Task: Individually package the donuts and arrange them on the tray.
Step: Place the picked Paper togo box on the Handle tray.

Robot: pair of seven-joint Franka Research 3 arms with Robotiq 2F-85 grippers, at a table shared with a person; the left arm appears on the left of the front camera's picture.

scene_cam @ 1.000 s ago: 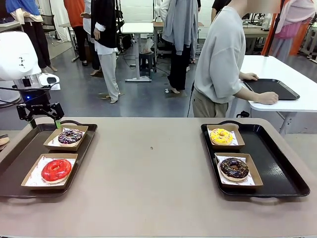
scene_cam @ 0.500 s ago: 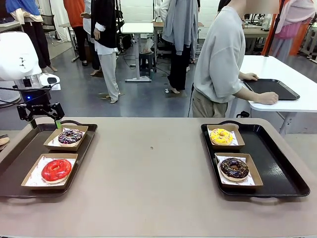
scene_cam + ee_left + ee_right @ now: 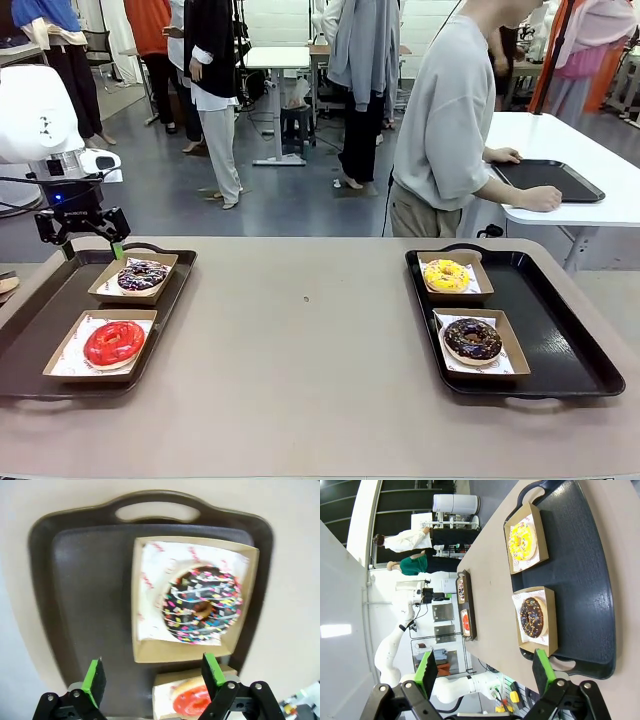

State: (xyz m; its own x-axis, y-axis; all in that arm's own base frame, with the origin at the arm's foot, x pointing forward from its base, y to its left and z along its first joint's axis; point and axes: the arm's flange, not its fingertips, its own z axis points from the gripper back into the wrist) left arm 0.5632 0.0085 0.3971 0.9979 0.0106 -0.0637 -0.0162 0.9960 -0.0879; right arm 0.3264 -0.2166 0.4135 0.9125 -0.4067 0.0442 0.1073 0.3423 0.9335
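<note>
With all four donuts already sitting boxed on trays, the left gripper [image 3: 88, 240] is hovering, jaws apart and empty, at the frame's left above the purple donut [image 3: 142, 274]. The right gripper [image 3: 485, 672] is gaping empty too. Arranging looks nearly finished; any next move probably needs only a retreat.

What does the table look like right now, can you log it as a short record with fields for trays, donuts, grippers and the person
left tray: purple donut at the far end, red donut at the near end, each in its own paper box
right tray: yellow donut far, chocolate donut near, each boxed
left gripper: open, above the left tray's far end, holding nothing
right gripper: open, empty
person: beyond the table's far edge, turned to another table
</note>
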